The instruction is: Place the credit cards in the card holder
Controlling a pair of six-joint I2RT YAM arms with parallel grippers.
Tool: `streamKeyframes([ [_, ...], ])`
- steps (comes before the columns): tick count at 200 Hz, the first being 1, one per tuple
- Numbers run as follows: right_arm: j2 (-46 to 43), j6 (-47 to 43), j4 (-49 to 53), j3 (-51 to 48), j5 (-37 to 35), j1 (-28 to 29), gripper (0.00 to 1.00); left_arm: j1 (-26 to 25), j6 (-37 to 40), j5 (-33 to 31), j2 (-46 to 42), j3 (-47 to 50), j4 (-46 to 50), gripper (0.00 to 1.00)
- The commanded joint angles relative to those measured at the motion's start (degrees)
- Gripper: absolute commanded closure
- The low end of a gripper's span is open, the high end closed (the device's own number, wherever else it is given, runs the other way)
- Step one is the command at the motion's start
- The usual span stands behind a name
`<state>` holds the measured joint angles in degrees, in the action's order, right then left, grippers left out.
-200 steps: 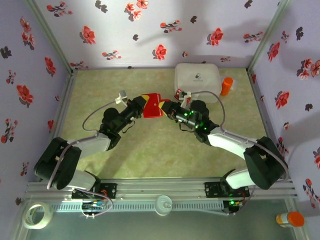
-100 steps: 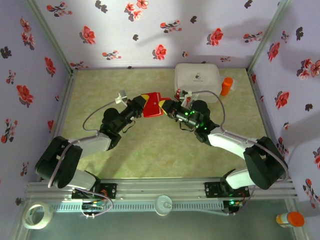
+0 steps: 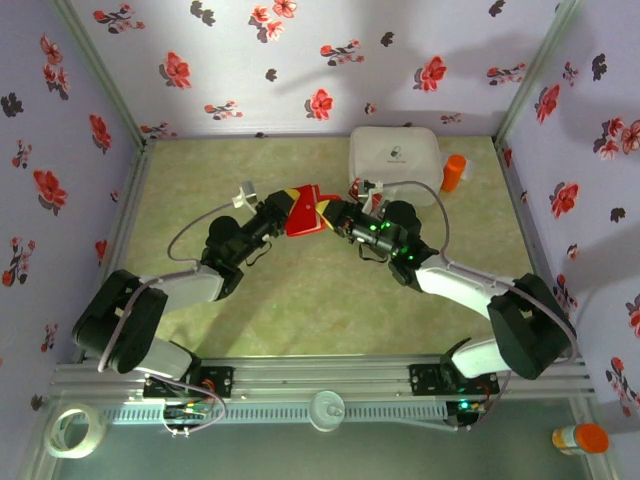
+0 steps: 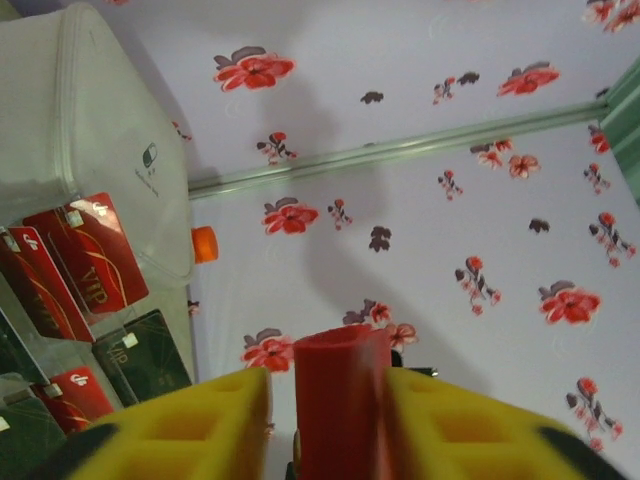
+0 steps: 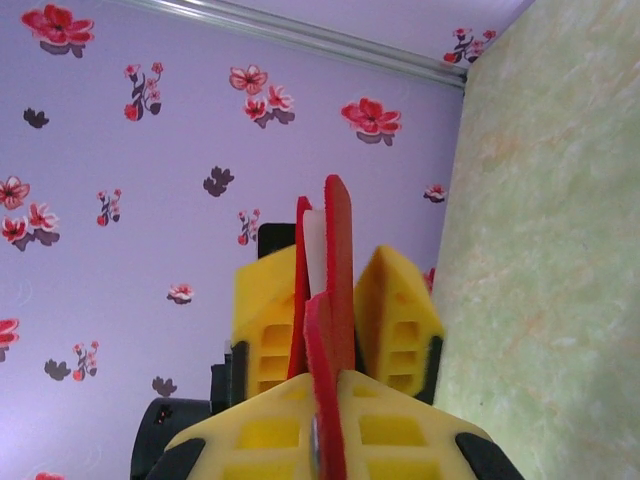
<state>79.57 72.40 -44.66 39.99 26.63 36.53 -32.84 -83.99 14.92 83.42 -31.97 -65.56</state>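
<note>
The card holder (image 3: 304,212) lies between left fingers (image 4: 190,425) and right fingers (image 5: 400,430) (box (image 3: 395,160) behind, rightward).

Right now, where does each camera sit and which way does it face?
Top: above and behind the arm bases, looking down on the table; left end effector and right end effector meet at the red wallet.
Left wrist: faces the wall past its yellow fingers, cards lower left.
Right wrist: faces the left end effector over its own fingers.
Shared: all show the wallet.
</note>
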Motion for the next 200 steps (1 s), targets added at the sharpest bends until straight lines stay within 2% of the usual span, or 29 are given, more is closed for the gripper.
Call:
streamKeyframes([
  [1,-3.26,-2.09,1.56,-1.36,0.54,0.02,1.0,0.59,0.31,1.52,0.43,0.97,-1.12,0.46],
  [16,-4.31,-2.74,2.85,-2.42,-0.26,-0.32,1.0,1.19,0.95,1.6,-0.21,1.95,-0.74,0.33],
  [21,-4.49,-2.78,2.92,-2.79,-0.47,-0.49,1.0,1.41,1.18,1.68,-0.4,2.26,-0.58,0.24],
  [40,-5.12,-2.63,3.41,-3.94,-0.98,-0.94,1.0,2.37,2.59,2.19,-1.58,3.43,0.52,0.01],
  [61,-5.57,-2.86,3.91,-4.88,-1.4,-1.11,1.0,3.71,5.11,3.05,-3.66,4.18,4.07,0.0],
  [75,-5.97,-3.16,4.68,-5.48,-1.85,-1.11,1.0,4.36,8.35,3.43,-6.18,3.8,10.06,0.0],
  [91,-6.29,-3.41,5.33,-6.38,-2.37,-1.11,1.0,4.47,15.09,3.63,-10.57,1.21,22.93,0.0],
  [104,-6.59,-3.66,5.87,-7.24,-3.04,-1.11,1.0,4.07,22.58,2.63,-14.02,-3.6,39.14,0.0],
  [125,-6.88,-3.97,6.44,-8.7,-4.15,-1.12,1.0,1.28,36.25,-3.32,-16.31,-13.85,64.11,0.0],
  [144,-6.82,-4.02,6.59,-9.79,-5.07,-1.09,1.0,-2.37,45.24,-10.22,-14.17,-22.88,79.32,0.0],
  [170,-6.34,-3.96,6.36,-10.84,-5.69,-1.05,1.0,-8.25,53.59,-19.41,-8.37,-33.29,92.54,0.0],
  [200,-6.22,-3.77,6.25,-11.96,-6.41,-1.03,1.0,-13.53,57.96,-27.22,-1.02,-42.07,101.69,0.0],
])
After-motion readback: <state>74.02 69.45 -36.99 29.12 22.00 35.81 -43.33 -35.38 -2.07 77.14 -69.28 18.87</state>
